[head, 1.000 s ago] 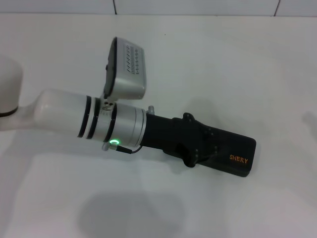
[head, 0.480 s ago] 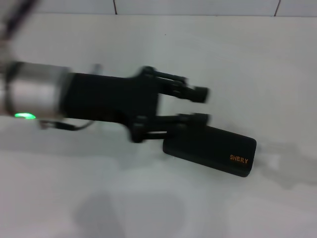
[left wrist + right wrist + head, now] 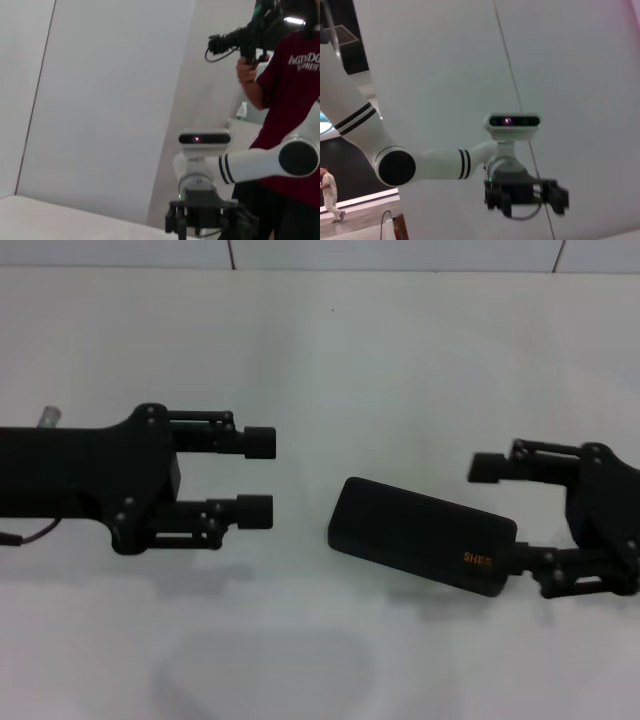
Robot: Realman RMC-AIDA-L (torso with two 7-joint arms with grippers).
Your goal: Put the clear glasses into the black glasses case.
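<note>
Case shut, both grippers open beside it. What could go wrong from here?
1. The case lies closed, and the glasses don't show in any view, so nothing confirms they went in.
2. The right gripper has its lower finger well above the case's end; lowering it there could nudge the case.
3. The left gripper points at the case, open; advancing would pass above it.

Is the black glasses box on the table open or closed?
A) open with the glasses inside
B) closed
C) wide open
B: in the head view the black glasses case lies shut on the white table, lid down, between the open left gripper and open right gripper, neither touching it.
</note>
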